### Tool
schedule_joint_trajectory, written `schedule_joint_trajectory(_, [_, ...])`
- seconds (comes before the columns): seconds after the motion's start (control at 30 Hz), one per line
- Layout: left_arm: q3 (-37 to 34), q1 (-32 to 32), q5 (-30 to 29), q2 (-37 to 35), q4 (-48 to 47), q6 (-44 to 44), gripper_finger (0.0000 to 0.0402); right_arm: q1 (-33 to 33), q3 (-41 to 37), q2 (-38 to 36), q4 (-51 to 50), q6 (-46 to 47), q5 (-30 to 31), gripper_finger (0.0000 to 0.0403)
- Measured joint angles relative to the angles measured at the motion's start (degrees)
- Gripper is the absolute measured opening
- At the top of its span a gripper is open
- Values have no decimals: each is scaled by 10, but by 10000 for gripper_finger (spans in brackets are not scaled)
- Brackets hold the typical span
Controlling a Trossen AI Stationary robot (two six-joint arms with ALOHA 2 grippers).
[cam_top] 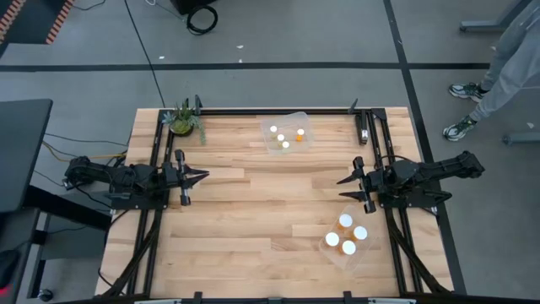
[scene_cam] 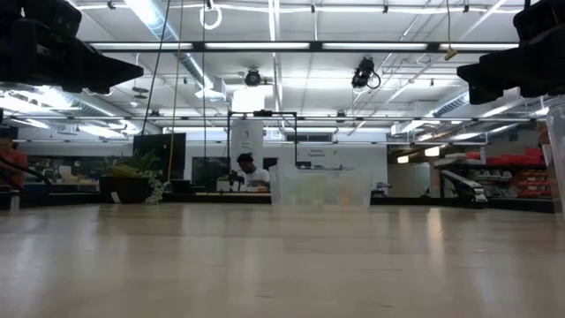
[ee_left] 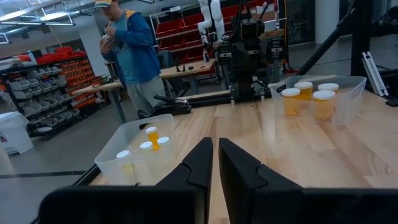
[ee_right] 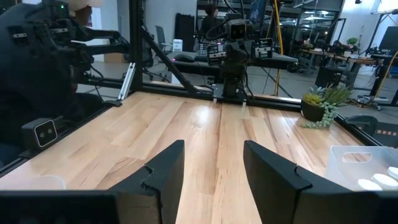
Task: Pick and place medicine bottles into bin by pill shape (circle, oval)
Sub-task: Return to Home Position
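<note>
Hovering at the table's (cam_top: pixel 270 211) 9 o'clock edge, the left gripper (cam_top: pixel 205 176) shows jaws nearly together. The right gripper (cam_top: pixel 341 188), at 3 o'clock, is partly open and holds nothing. Broad wood stretches between them. Medicine bottles (cam_top: pixel 281 137) sit in the 12 o'clock bin (cam_top: pixel 297 118), and others (cam_top: pixel 346 222) in the 5 o'clock bin (cam_top: pixel 325 245).

We find no text, label, brand or number that we can read in any view. In the low view a white sign (scene_cam: pixel 318 155) on the far wall of the room carries a dark line of lettering, but it is too small for us to make out.
</note>
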Motion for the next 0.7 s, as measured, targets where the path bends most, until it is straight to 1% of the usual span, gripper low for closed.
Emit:
schedule_joint_trajectory(0.17, [0,0,0,0,0,0,40,0,0,0,0,0,0,172])
schedule_joint_trajectory(0.5, [0,0,0,0,0,0,28,0,0,0,0,0,0,172])
schedule_joint_trajectory(0.7, [0,0,0,0,0,0,36,0,0,0,0,0,0,172])
